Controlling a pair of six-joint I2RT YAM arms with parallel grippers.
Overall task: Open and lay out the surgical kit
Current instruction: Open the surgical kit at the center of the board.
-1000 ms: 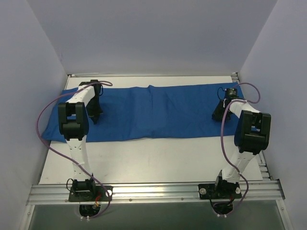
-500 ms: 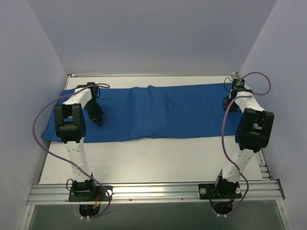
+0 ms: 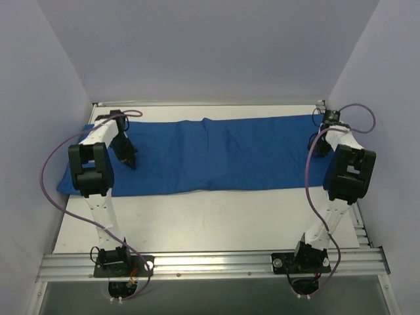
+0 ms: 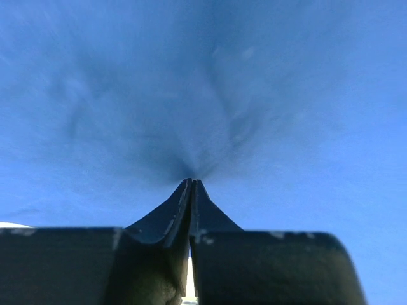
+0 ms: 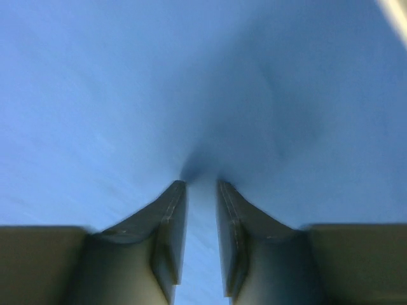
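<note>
The blue cloth wrap (image 3: 216,154) lies spread flat in a long strip across the far half of the white table. My left gripper (image 3: 129,163) is at its left end. In the left wrist view its jaws (image 4: 192,182) are closed together with the tips on the cloth (image 4: 203,76), and creases radiate from them. My right gripper (image 3: 320,149) is at the cloth's right edge. In the right wrist view its jaws (image 5: 201,184) stand a narrow gap apart, tips down on the cloth (image 5: 127,76). The steel tray and the instruments are not in view.
Grey-violet walls (image 3: 39,98) close in the table on the left, back and right. An aluminium rail (image 3: 210,262) carrying both arm bases runs along the near edge. Bare white table (image 3: 210,216) lies between the cloth and the rail. Purple cables (image 3: 56,164) loop beside each arm.
My right gripper has moved right and farther back, from inside the cloth to its right edge. My left arm has swung slightly left. The cloth's outline has hardly changed.
</note>
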